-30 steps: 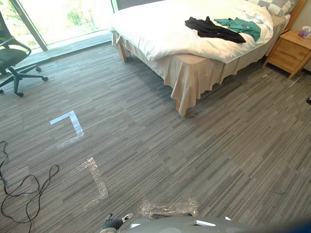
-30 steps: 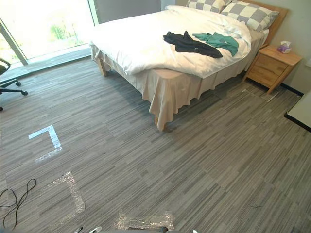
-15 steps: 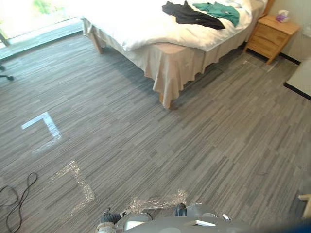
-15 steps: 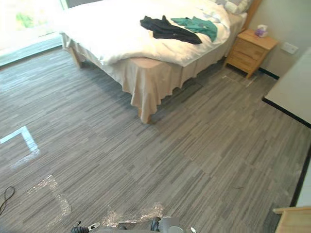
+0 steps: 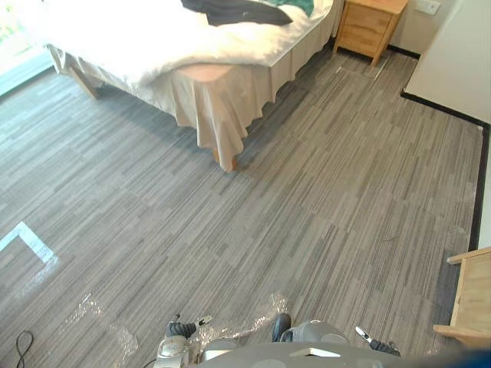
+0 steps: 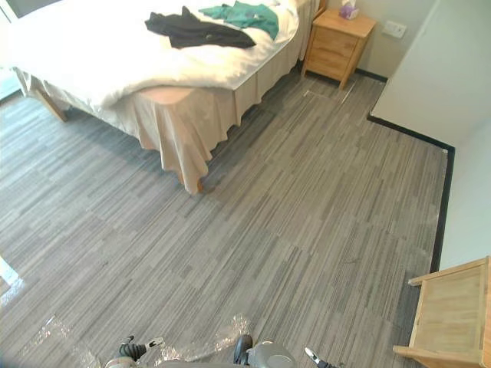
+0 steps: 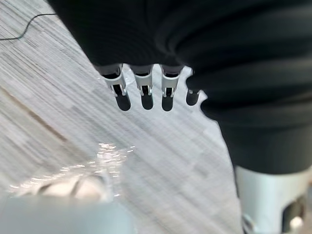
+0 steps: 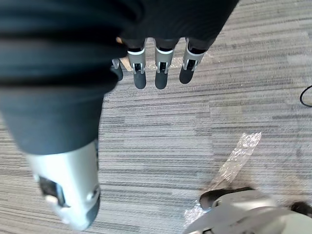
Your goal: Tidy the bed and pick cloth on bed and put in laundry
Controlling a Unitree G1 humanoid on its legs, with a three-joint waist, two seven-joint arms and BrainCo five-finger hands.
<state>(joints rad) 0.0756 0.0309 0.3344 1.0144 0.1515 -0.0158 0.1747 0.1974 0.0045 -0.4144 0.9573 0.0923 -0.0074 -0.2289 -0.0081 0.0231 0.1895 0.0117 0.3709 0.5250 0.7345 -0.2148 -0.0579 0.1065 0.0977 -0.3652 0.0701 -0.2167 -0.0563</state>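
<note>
Two garments lay on the white bed (image 6: 84, 57) ahead of you: a black cloth (image 6: 198, 29) and, just beside it, a green cloth (image 6: 244, 15), both on the side of the bed nearer the nightstand (image 6: 335, 46). Compared with a second earlier, your head camera had swung to the right. The whole scene had slid left, the office chair and most of the window had dropped out of frame, the bed had ended up in the upper left corner, and a pale wooden piece of furniture (image 6: 451, 310) had come in at the lower right. The cloths themselves had not shifted on the duvet. Your left hand (image 7: 145, 90) and right hand (image 8: 162, 70) both hung over the grey floor (image 6: 307, 207), well apart from the bed, with fingers straight, slightly apart and holding nothing. The top edge cut off the head of the bed, and in the left eye view it clipped both cloths too. The wooden furniture was cut by the right and bottom edges, so you could not tell what it was. A tissue box (image 6: 349, 10) sat on the nightstand.
</note>
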